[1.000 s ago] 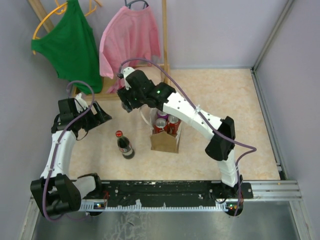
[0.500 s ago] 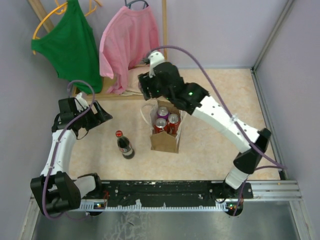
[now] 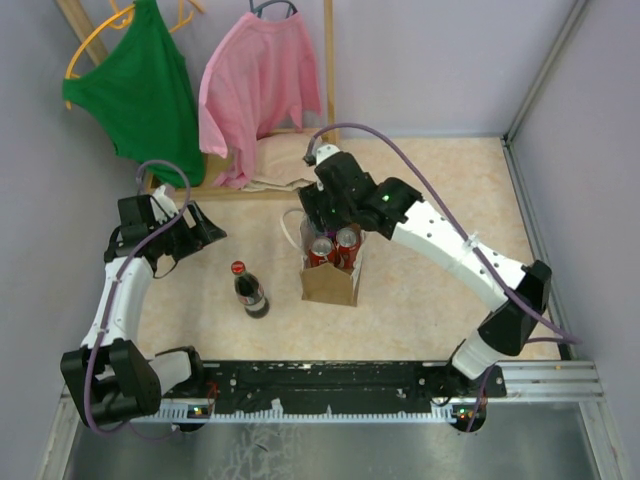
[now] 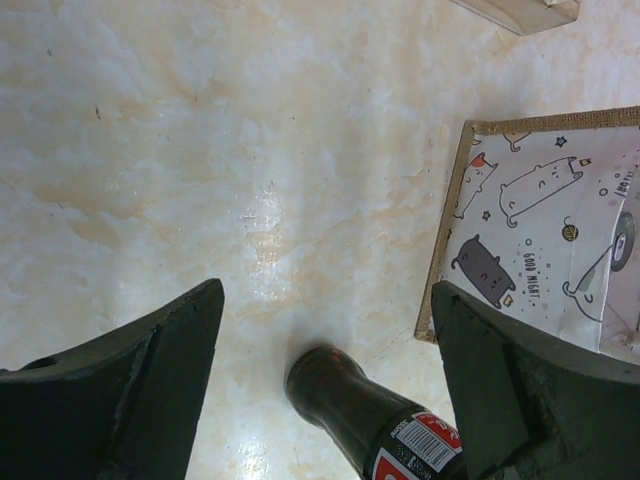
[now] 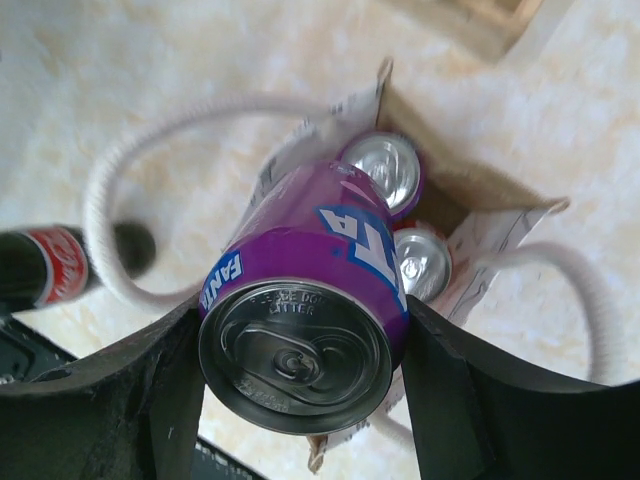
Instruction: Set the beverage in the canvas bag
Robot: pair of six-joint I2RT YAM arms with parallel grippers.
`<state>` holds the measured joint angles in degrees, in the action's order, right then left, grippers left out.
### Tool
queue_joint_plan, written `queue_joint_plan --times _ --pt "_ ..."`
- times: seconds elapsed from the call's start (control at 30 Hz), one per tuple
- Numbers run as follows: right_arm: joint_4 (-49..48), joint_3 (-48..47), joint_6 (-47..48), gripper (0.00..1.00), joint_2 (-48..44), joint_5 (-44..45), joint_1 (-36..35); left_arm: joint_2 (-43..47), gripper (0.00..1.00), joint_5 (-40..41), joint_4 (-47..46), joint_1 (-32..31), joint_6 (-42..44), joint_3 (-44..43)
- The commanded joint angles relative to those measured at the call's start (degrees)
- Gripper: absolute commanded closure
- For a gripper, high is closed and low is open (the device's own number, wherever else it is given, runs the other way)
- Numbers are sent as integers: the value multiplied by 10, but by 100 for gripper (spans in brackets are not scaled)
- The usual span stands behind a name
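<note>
While your right end effector [image 5: 300, 318] grips the purple can [image 5: 310, 270] over the canvas bag [image 3: 330, 285], mid-frame in the top view, line it up beside the three cans inside [image 5: 382, 170], lower it between the rope handles [image 5: 110, 200], then release.

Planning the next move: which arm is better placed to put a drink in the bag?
Right: the right gripper holds the purple can above the canvas bag; the left gripper is open, by the bottle.
</note>
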<state>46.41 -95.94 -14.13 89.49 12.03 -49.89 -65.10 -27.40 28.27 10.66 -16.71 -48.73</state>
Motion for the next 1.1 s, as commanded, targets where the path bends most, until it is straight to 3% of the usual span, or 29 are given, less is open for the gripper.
queue_joint_plan --times 0.0,1.07 --pt "0 2 -24 100 -9 -18 -5 -3 10 -12 -10 2 5 -20" --pt "153 66 -52 100 -41 -32 -7 -7 10 -23 -15 2 5 -8"
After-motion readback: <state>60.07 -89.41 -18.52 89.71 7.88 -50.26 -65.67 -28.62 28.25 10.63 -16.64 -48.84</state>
